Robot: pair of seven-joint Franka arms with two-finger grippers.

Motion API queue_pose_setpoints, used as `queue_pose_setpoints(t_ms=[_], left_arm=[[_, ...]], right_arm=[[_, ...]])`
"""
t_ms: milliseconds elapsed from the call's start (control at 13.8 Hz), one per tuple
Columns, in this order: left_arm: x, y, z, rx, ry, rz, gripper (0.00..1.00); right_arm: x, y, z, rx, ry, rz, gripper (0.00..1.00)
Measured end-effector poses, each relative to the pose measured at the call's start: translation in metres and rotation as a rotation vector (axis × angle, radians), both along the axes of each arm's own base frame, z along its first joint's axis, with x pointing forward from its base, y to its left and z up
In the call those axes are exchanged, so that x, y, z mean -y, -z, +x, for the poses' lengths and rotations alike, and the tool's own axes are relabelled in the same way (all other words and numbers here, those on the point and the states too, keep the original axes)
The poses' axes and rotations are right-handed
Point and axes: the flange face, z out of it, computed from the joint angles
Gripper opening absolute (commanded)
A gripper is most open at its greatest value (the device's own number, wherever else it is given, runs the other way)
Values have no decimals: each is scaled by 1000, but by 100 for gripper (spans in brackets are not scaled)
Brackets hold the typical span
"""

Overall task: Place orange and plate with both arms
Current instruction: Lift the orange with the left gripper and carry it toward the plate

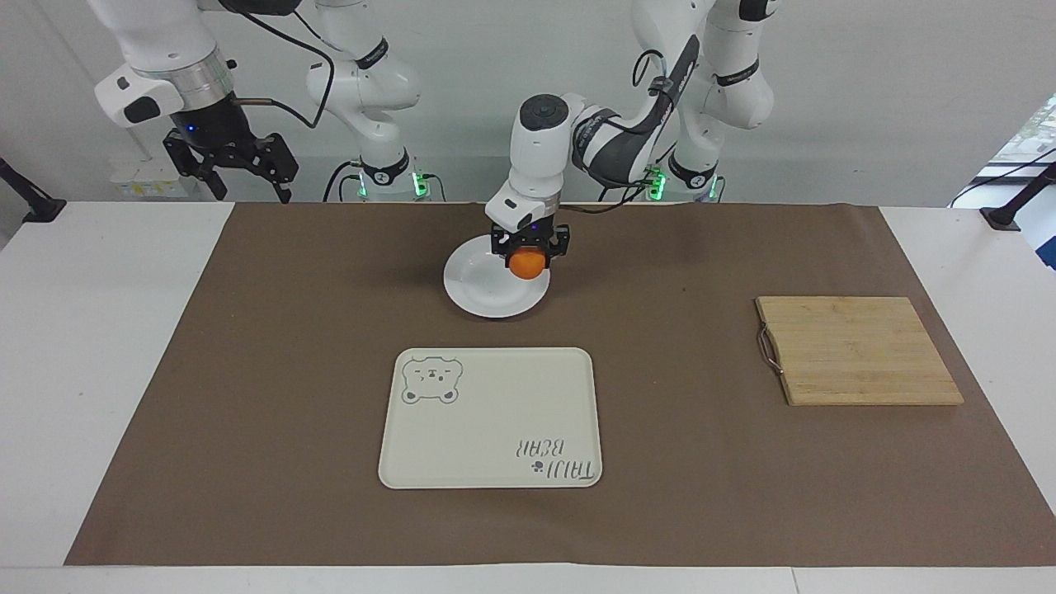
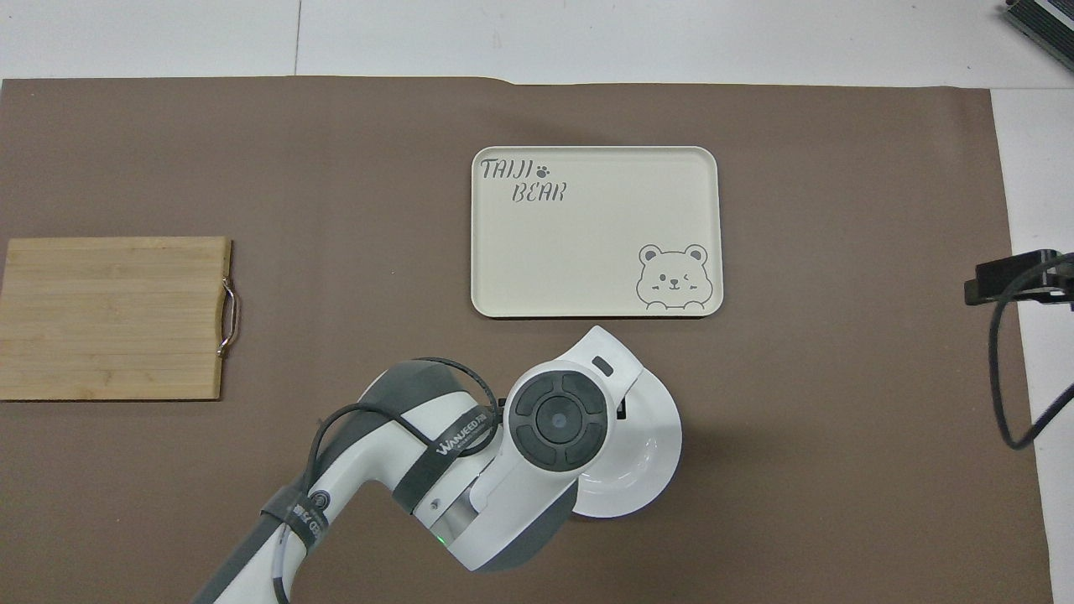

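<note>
While over the plate (image 1: 483,297), orange (image 1: 527,263) clamped between left fingers (image 1: 505,245)

A robotics lab, staged rather than lived in. Two white jointed arms (image 1: 569,140) mounted at one edge of a white surface (image 1: 91,346), green status lights at their bases, cables trailing. A plain brown mat (image 1: 289,371) spread over the middle. Bare pale wall, black camera mounts (image 1: 1019,202) clamped at the ends.

orange (image 1: 527,263) held above the plate (image 1: 483,294)
small round bright-orange fruit over the glossy white dish, which lies flat just nearer the robots than the tray.
</note>
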Motion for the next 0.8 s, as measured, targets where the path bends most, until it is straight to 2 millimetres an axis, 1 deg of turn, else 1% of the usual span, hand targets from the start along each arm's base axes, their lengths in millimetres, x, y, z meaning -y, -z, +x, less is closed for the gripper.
queue_pose_setpoints(t_ms=[145, 434, 507, 579, 652, 797], left_arm=[[9, 11, -10, -6, 1, 5, 0], [42, 57, -44, -22, 10, 20, 0], [47, 68, -47, -25, 11, 23, 3], [47, 75, -48, -29, 12, 29, 97], [48, 80, -49, -33, 13, 35, 100], [49, 82, -50, -34, 16, 36, 100]], right_arm=[[0, 0, 0, 0, 0, 0, 100], [0, 0, 0, 0, 0, 0, 100], [0, 0, 0, 0, 0, 0, 100], [0, 0, 0, 0, 0, 0, 100], [0, 0, 0, 0, 0, 0, 100], [0, 0, 0, 0, 0, 0, 100]])
